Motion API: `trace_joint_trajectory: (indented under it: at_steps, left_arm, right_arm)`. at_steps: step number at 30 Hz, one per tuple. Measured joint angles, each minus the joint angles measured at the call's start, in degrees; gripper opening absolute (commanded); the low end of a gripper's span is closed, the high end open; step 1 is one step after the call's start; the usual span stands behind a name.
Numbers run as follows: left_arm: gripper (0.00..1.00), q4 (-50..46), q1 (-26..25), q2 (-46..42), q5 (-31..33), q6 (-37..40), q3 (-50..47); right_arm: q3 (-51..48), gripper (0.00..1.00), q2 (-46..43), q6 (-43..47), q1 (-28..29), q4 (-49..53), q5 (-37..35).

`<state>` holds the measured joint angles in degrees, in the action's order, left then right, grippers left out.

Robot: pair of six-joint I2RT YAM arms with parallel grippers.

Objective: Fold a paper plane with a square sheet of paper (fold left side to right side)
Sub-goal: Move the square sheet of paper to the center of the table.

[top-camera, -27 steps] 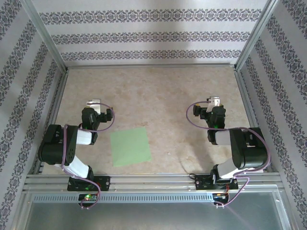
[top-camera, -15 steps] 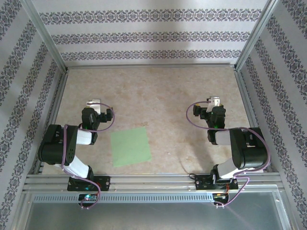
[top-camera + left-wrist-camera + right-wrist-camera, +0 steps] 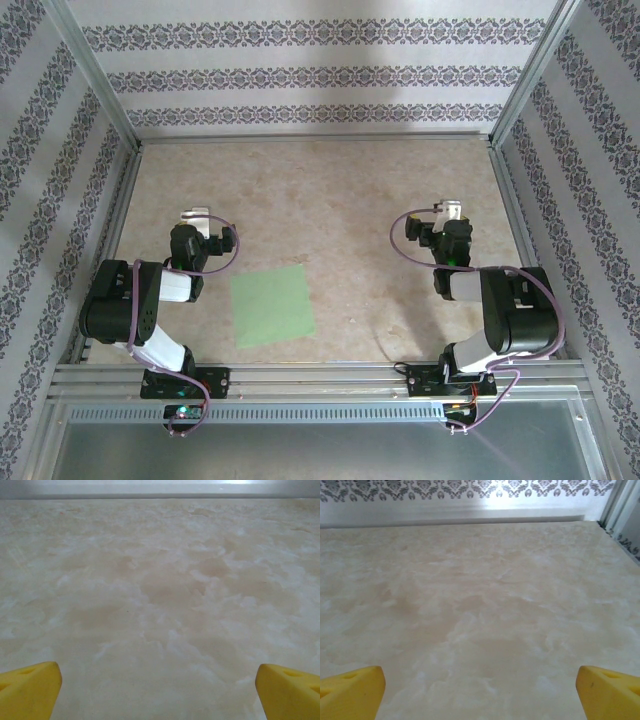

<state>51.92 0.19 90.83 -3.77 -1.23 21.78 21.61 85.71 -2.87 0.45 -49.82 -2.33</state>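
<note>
**Desk:** What has changed in the last second?

**Photographer:** Very little. The right gripper (image 3: 452, 211) edges a touch to its right and its cable loop shifts with it. The left gripper (image 3: 195, 214) and the square sheet of paper (image 3: 272, 306) sit exactly as before.

**Desk:** And the fingers?

**Photographer:** Both pairs are spread wide, released, grasping nothing. In each wrist view the yellow fingertips (image 3: 30, 687) frame only bare table (image 3: 160, 580).

**Desk:** Where is the sheet?

**Photographer:** It lies flat and unfolded, near the left fingers, behind them and off to their right. It is well apart from the right fingers, to their left and back toward the bases.

**Desk:** What does that mean for the task?

**Photographer:** The folding looks not yet begun. The small shift reads as a first stir, and a gripper must come back to the paper's left edge before it can be carried over to the right.
</note>
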Motion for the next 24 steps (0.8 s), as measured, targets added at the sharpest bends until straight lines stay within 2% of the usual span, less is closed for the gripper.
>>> trace_joint_trajectory:
  at_steps: [7, 10, 13, 17, 20, 24]
  left_arm:
    - [1.0, -0.11, 0.0, -0.15, 1.22, -0.04, 0.0]
    - [1.0, -3.56, 0.04, -3.78, 3.48, -0.26, 0.0]
    - [1.0, -11.63, 0.07, -14.38, 4.74, -1.57, 0.72]
    - [1.0, -27.23, 0.09, -30.51, 4.2, -7.67, 6.84]
    - [1.0, -38.21, 0.22, -38.97, 2.27, -14.45, 10.93]
    - [1.0, -51.17, 0.22, -45.38, -3.26, -22.97, 10.71]
  right_arm:
    - [0.0, 0.98, -7.82, -0.35, -0.07, 4.63, -1.42]
    - [0.02, 0.98, -14.73, -1.73, 0.63, 10.54, -1.99]
    - [1.18, 0.98, -22.16, -3.76, 3.04, 18.36, -2.73]
    - [4.79, 0.98, -29.33, -8.41, 8.74, 28.79, -2.64]
    - [7.13, 0.98, -31.91, -12.57, 13.22, 35.15, -1.88]
    - [10.69, 0.98, -30.67, -16.41, 19.02, 42.77, -0.11]
